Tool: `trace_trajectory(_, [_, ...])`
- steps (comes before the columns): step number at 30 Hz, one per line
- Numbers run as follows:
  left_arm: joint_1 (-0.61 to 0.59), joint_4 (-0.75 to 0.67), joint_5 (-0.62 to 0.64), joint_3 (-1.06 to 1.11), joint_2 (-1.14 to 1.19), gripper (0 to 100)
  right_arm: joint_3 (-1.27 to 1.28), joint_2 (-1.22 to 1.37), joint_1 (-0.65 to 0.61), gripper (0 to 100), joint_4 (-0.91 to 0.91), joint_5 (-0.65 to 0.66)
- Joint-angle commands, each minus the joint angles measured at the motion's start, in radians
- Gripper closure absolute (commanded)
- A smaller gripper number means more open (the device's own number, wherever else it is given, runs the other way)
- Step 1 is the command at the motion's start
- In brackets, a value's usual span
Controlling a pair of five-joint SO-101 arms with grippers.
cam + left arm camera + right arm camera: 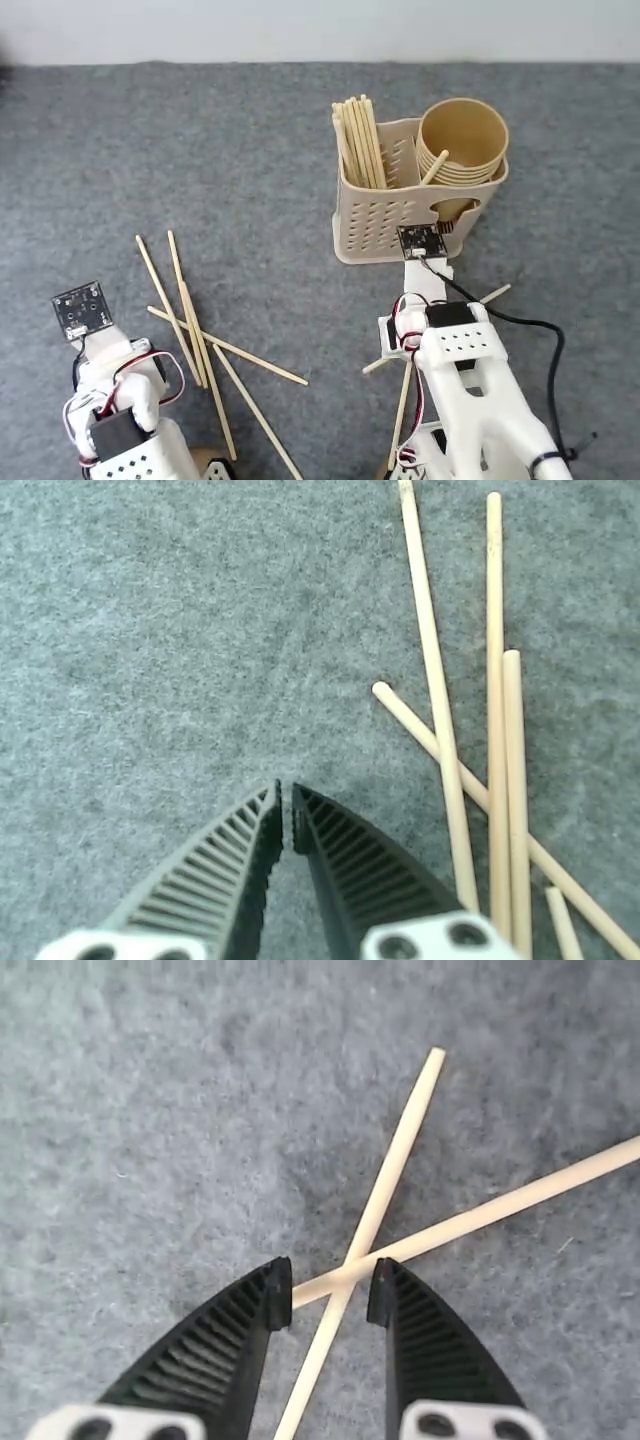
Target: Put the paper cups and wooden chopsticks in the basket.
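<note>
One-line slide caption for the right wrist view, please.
Right gripper, open, its fingers either side of the spot where two chopsticks cross on the grey mat.

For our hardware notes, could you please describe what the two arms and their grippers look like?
The left arm and right arm have white shells with red, black and white wires; a black cable trails from the right one. Each carries a small black circuit board. The left gripper and right gripper have black, ribbed, tapering fingers on white mounts.
</note>
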Motion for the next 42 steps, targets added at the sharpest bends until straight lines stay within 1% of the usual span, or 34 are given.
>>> trace_trajectory(1, [0.005,-0.003,0.0,-0.012,-0.014,98,0.006,-0.021,0.008,86.1,-0.015,0.0])
trace_trajectory(11, [0.005,-0.003,0.0,-0.012,-0.014,98,0.006,-0.021,0.027,86.4,0.044,0.002])
trace_trajectory(15, [0.005,-0.003,0.0,-0.012,-0.014,98,-0.002,-0.022,0.021,86.1,0.114,0.003])
trace_trajectory(21, [0.005,-0.003,0.0,-0.012,-0.014,98,0.006,-0.021,0.019,86.4,0.021,-0.003])
trace_trajectory(26, [0.005,-0.003,0.0,-0.012,-0.014,98,0.028,-0.016,-0.012,86.4,0.016,0.0])
trace_trajectory(29, [0.005,-0.003,0.0,-0.012,-0.014,98,0.052,0.028,-0.05,86.4,0.015,-0.005])
trace_trajectory(33, [0.005,-0.003,0.0,-0.012,-0.014,98,0.037,0.13,-0.047,86.6,0.015,-0.006])
trace_trajectory(35, [0.005,-0.003,0.0,-0.012,-0.014,98,0.008,0.179,-0.033,89.7,0.024,-0.006])
trace_trajectory(38, [0.005,-0.003,0.0,-0.012,-0.014,98,-0.025,0.226,-0.028,99.8,0.024,-0.006])
trace_trajectory(40, [0.005,-0.003,0.0,-0.012,-0.014,98,-0.029,0.234,-0.028,97.2,0.024,-0.006])
trace_trajectory(42, [0.005,-0.003,0.0,-0.012,-0.014,98,-0.032,0.225,-0.028,99.1,0.019,-0.006])
